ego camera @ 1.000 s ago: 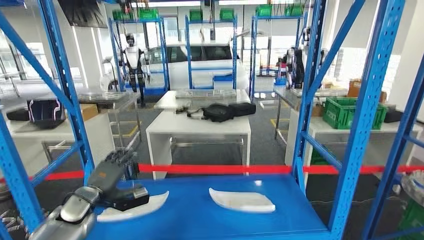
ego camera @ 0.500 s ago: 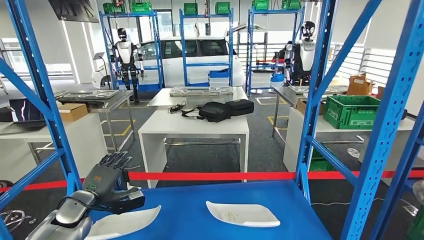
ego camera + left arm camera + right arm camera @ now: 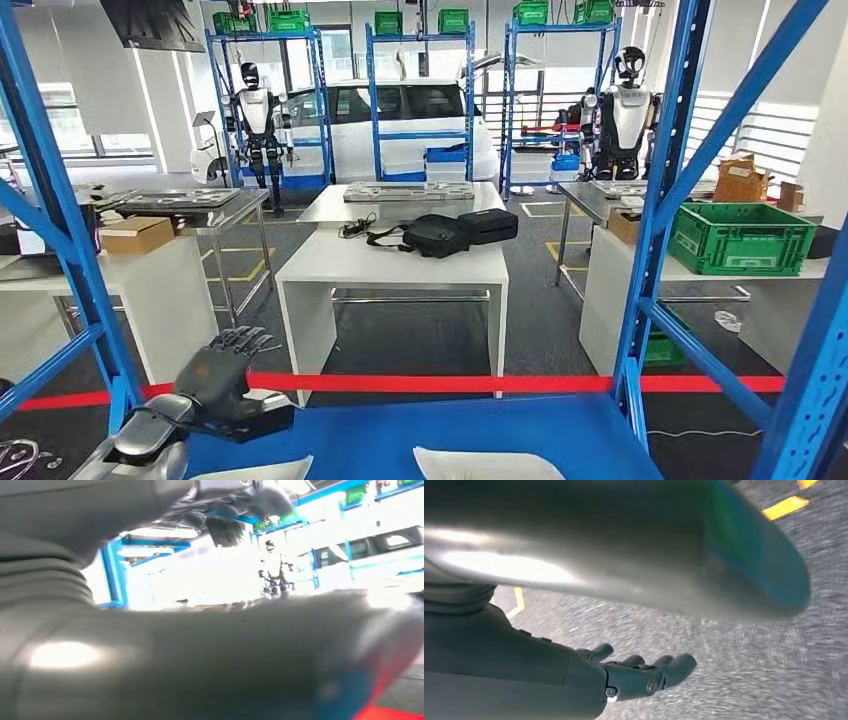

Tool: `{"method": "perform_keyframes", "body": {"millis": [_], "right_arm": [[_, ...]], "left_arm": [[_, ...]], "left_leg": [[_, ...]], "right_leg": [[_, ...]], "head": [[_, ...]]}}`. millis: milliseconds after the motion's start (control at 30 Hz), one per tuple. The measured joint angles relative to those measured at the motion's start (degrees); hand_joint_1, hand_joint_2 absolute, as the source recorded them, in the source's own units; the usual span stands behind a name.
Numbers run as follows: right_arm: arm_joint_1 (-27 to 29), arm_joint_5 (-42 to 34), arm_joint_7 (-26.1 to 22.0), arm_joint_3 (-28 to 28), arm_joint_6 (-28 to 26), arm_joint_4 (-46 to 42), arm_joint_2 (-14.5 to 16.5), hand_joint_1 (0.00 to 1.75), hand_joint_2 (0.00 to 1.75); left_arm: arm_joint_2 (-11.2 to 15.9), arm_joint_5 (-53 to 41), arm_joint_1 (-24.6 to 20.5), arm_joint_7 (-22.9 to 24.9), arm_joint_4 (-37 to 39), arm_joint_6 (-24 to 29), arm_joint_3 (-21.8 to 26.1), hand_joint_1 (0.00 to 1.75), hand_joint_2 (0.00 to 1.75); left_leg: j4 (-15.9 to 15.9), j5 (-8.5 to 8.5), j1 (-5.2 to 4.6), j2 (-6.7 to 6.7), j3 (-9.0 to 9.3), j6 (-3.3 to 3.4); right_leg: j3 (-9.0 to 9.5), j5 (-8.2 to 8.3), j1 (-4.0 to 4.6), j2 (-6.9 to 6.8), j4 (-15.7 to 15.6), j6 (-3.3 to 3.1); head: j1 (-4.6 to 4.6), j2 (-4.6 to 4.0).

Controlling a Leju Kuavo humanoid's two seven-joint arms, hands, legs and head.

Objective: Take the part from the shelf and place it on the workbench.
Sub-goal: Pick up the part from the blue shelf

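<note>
The left hand point(image 3: 222, 385), fingers spread and holding nothing, hovers over the blue metal shelf point(image 3: 420, 430), above the left of two white curved plastic parts point(image 3: 255, 470); the other part point(image 3: 485, 465) lies well apart. The right hand point(image 3: 644, 677) hangs with fingers loosely apart, holding nothing, over grey floor point(image 3: 749, 655).

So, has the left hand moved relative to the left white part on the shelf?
Yes. The camera tilted up too, but the left hand rose away from the left white part: blue shelf now shows between them.
</note>
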Motion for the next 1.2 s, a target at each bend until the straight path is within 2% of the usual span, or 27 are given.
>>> {"method": "perform_keyframes", "body": {"millis": [67,133,200,233,267,300,367,433,500,567,600,700,800,933,1067,1200], "right_arm": [[-0.15,-0.04,-0.06,-0.01,-0.03,0.0,-0.05,0.0,0.0],[-0.31,-0.06,-0.15,-0.01,-0.01,0.0,-0.14,0.0,0.0],[-0.4,-0.05,-0.19,-0.01,0.11,0.0,-0.18,0.0,0.0],[-0.39,-0.04,-0.19,-0.02,0.21,0.0,-0.19,0.0,0.0],[-0.37,-0.03,-0.19,-0.02,0.28,0.0,-0.19,0.0,0.0],[-0.35,-0.02,-0.18,-0.03,0.35,0.0,-0.19,0.0,0.0],[-0.34,-0.01,-0.17,-0.03,0.43,0.0,-0.18,0.0,0.0],[-0.34,-0.02,-0.15,-0.04,0.45,0.0,-0.18,0.0,0.0],[-0.25,-0.1,-0.18,-0.09,0.39,0.0,-0.26,0.0,0.0],[-0.19,-0.2,-0.2,-0.15,0.33,0.0,-0.36,0.0,0.0],[-0.2,-0.27,-0.2,-0.18,0.32,0.0,-0.38,0.0,0.0],[-0.27,-0.48,-0.25,-0.21,0.32,0.0,-0.43,0.0,0.0],[-0.36,-0.55,-0.27,-0.23,0.27,0.0,-0.49,0.0,0.0],[-0.36,-0.61,-0.44,-0.25,0.27,0.0,-0.5,0.0,0.0],[-0.35,-0.69,-0.62,-0.26,0.27,0.0,-0.5,0.0,0.0],[-0.36,-0.68,-0.45,-0.27,0.21,0.0,-0.5,0.0,0.0]], "left_arm": [[0.01,0.57,-0.11,-0.35,-0.12,-1.76,0.33,0.0,1.75],[0.06,2.13,-0.4,-1.82,0.06,-6.61,0.79,0.0,1.75],[0.1,5.37,-0.39,-5.15,0.32,-15.0,1.7,0.0,1.75],[0.16,7.36,-0.26,-7.19,0.4,-19.69,2.3,0.0,1.75],[0.28,9.41,-0.15,-9.32,0.45,-24.26,2.98,0.0,1.75],[0.45,11.48,-0.1,-11.48,0.44,-28.56,3.66,0.0,1.75],[1.03,14.96,-0.12,-15.26,0.3,-35.2,4.96,0.0,1.75],[1.51,17.57,-0.13,-18.23,0.12,-39.73,6.06,0.0,1.75],[1.69,19.88,0.03,-20.54,-0.21,-42.98,7.03,0.0,1.75],[1.74,22.53,0.24,-22.59,-0.57,-45.82,8.02,0.0,1.75],[1.74,23.76,0.29,-23.47,-0.69,-46.95,8.55,0.0,1.75],[1.74,26.38,0.5,-25.33,-1.11,-48.93,10.06,0.0,1.75],[1.76,28.12,0.89,-26.12,-1.65,-50.25,10.99,0.0,1.75],[2.14,34.95,2.82,-26.73,-4.49,-55.72,12.6,0.0,1.75],[3.13,38.6,5.75,-26.8,-8.54,-58.51,13.03,0.0,1.75],[3.81,39.03,8.12,-26.8,-11.17,-58.64,12.25,0.0,1.75]], "left_leg": [[2.1,0.05,0.07,0.17,-0.68,-0.57],[8.36,-1.27,0.29,0.44,-4.33,-1.17],[14.81,-4.18,0.55,0.59,-9.17,-1.62],[16.1,-4.86,0.61,0.64,-10.78,-1.68],[15.42,-3.98,0.62,0.67,-11.52,-1.59],[13.02,-1.74,0.6,0.69,-11.32,-1.41],[5.18,4.36,0.44,0.76,-9.27,-0.86],[0.17,6.48,0.11,0.82,-7.85,-0.33],[-0.66,6.44,0.08,0.72,-7.6,-0.38],[-0.68,7.11,0.22,0.52,-7.54,-0.52],[-0.67,7.17,0.19,0.45,-7.56,-0.37],[-0.66,7.06,0.15,0.32,-7.54,-0.09],[-0.64,7.0,0.09,0.34,-7.55,0.25],[-0.63,6.97,-0.04,0.36,-7.54,0.41],[-0.63,6.96,-0.03,0.38,-7.52,0.42],[-0.64,6.96,0.0,0.38,-7.5,0.41]], "right_leg": [[1.15,-0.44,-0.19,-0.04,-0.45,-0.79],[2.25,-0.9,-0.4,0.05,-0.93,-1.22],[2.93,-1.54,-0.42,0.17,-1.05,-1.33],[3.27,-1.86,-0.42,0.24,-1.04,-1.3],[3.69,-2.19,-0.4,0.3,-1.04,-1.25],[4.12,-2.49,-0.38,0.36,-1.04,-1.18],[4.84,-2.98,-0.36,0.47,-1.04,-0.98],[4.92,-3.28,-0.29,0.59,-0.99,-0.49],[4.75,-3.55,-0.01,0.56,-0.9,-0.64],[4.81,-3.54,0.17,0.45,-0.95,-1.11],[4.88,-3.35,0.16,0.4,-1.07,-1.11],[5.18,-3.3,0.13,0.33,-1.53,-0.73],[5.3,-3.21,0.06,0.32,-1.82,-0.06],[5.32,-3.22,-0.13,0.32,-1.88,0.52],[5.32,-3.23,-0.24,0.33,-1.88,0.62],[5.31,-3.26,-0.23,0.32,-1.87,0.62]], "head": [[-0.03,-0.01],[-0.15,-0.01],[-0.2,-0.01],[-0.22,-0.01],[-0.23,-0.01],[-0.25,-0.01],[-0.25,-0.01],[-0.28,-0.01],[-0.28,-0.01],[-0.2,-0.01],[-0.16,-0.01],[-0.07,-0.01],[-0.04,-0.01],[-0.02,-0.01],[-0.02,-0.01],[-0.02,-0.01]]}}
